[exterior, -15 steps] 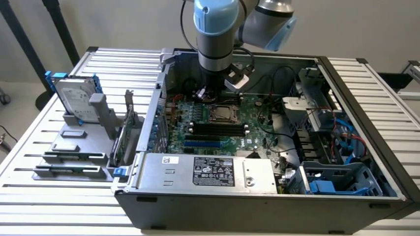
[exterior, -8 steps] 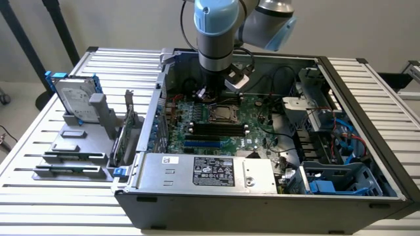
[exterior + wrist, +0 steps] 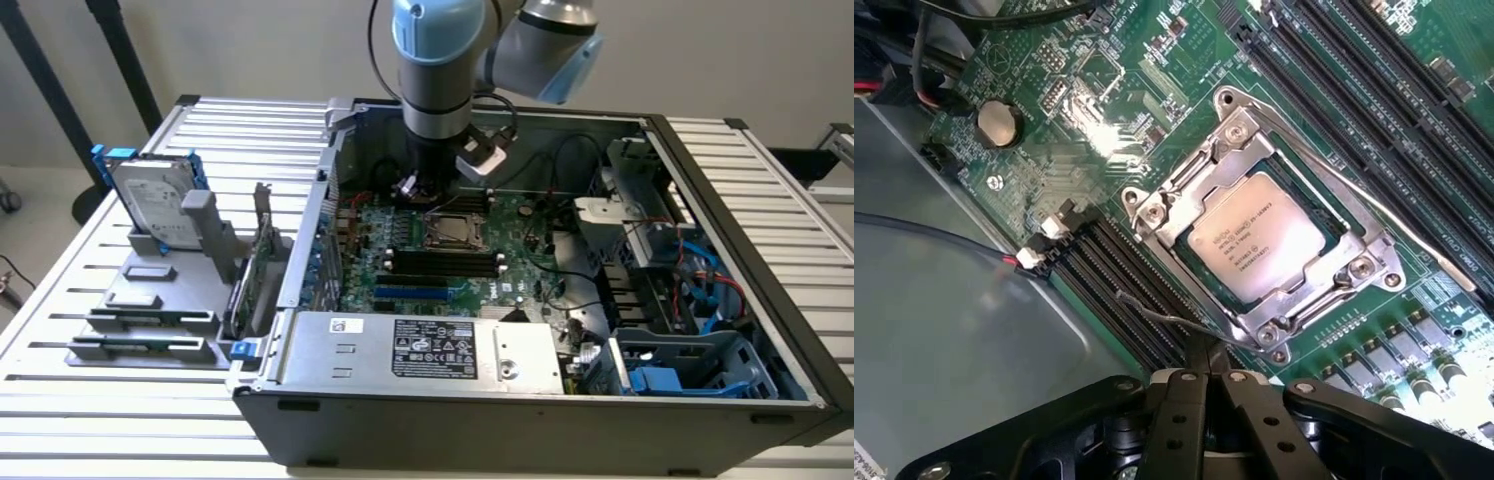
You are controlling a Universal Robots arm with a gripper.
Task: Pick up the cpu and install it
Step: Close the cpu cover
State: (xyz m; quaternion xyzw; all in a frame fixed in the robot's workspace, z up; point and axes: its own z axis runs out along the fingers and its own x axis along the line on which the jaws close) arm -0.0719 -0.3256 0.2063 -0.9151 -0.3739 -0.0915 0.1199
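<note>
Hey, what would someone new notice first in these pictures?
The robot arm reaches into an open computer case on the slatted table. On the motherboard, the shiny cpu sits in its socket, with the shut gripper beside it. A hard drive stands at the exterior view's left.

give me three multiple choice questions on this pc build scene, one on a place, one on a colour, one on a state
1. Where does the cpu lie?
A in the socket on the motherboard
B on a chair
C in a drawer
2. What colour are the hard drive rails?
A red
B blue
C yellow
3. How is the gripper?
A wide open
B shut on the cpu
C shut, holding nothing
Answers:
1 A, the wrist view shows it seated in the socket frame.
2 B, blue rails flank the drive at the exterior view's left.
3 C, its fingers meet with nothing between them.
</note>
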